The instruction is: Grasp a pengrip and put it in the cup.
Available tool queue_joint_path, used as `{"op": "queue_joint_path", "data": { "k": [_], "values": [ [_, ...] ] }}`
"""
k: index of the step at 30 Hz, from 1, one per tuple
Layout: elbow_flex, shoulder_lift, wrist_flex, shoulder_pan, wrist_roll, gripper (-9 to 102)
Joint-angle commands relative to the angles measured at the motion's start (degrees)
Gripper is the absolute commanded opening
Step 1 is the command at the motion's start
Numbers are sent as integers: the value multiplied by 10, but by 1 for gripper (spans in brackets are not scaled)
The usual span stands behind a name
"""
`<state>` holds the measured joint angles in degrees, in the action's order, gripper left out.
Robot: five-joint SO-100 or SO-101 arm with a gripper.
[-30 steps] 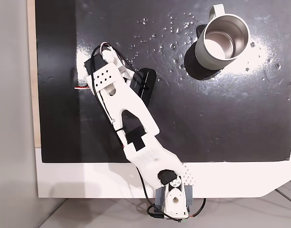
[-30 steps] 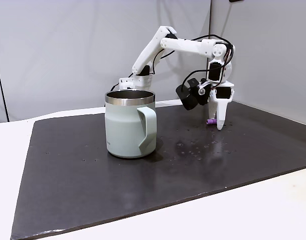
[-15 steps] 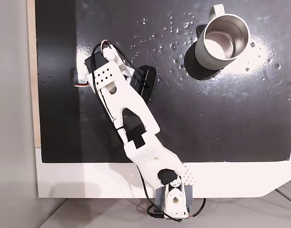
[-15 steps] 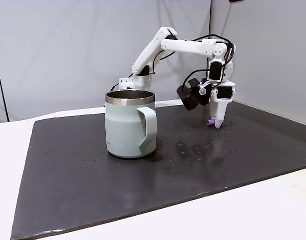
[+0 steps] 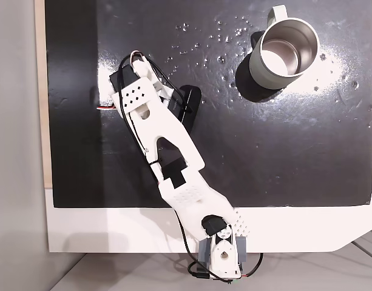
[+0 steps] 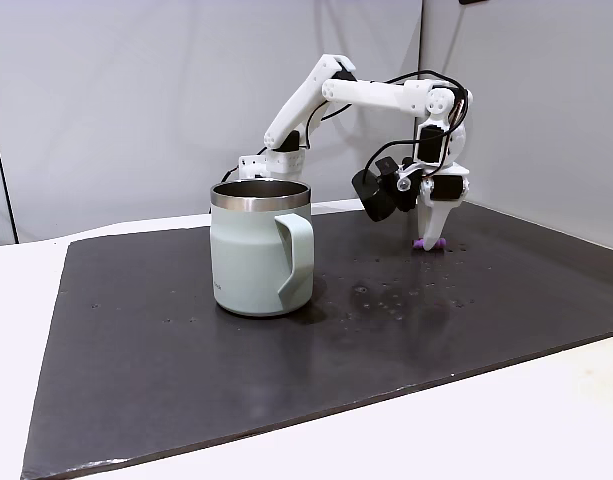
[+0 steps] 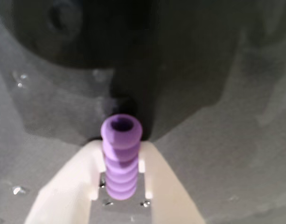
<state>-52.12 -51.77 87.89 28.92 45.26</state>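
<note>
Pengrip (image 7: 120,161) pinched between gripper (image 7: 120,186) fingers — apparently just above the mat.
Long axis lies level, across the fingers; cup (image 6: 261,247) stands well apart.

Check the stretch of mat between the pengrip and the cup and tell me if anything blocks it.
Nothing visible does. The pengrip sits clamped in the end effector just above the mat. Between it and the cup the mat shows just small shiny specks, flat on its surface. The cup stands upright with its mouth open.
</note>
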Motion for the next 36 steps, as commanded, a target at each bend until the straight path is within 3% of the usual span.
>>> {"op": "queue_joint_path", "data": {
  "k": [1, 12, 21, 29, 36],
  "values": [
    [6, -72, 11, -11, -7, 0],
    [-39, -247, 49, -66, -47, 0],
    [4, -371, 115, -207, -179, 0],
    [82, -358, 128, -371, -320, 0],
    [195, -268, 128, -456, -409, 0]
  ]
}}
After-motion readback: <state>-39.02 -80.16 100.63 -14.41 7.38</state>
